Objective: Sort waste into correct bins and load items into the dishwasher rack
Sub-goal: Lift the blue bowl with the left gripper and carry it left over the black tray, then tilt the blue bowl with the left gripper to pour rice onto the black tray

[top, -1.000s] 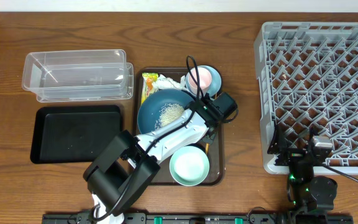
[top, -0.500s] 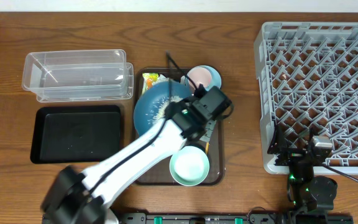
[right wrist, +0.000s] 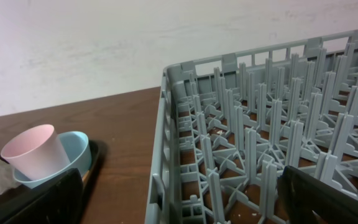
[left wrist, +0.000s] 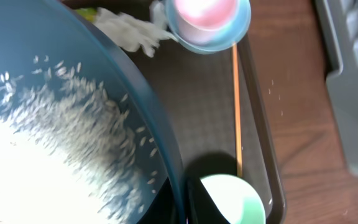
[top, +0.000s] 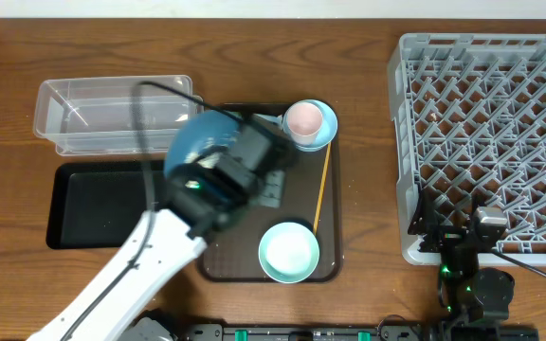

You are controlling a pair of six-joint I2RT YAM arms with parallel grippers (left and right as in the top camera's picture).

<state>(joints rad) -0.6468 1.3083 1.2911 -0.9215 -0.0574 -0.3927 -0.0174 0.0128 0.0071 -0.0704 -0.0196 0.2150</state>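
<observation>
We saw a dark blue bowl (left wrist: 135,112) flecked with white rice grains (left wrist: 17,162). A pink cup (top: 303,120) sat in a pale blue bowl (top: 327,133), and another bowl (top: 289,254) was a pale mint. The chopstick (top: 321,189) was light tan against the dark brown, finely textured serving tray (top: 297,204). The tissue (left wrist: 129,31) was white. One tub (top: 112,114) was clear and the shallow tray (top: 93,204) beside it was black. The rack (top: 486,123) was a grey lattice, and the table (top: 368,57) was reddish-brown wood grain.
</observation>
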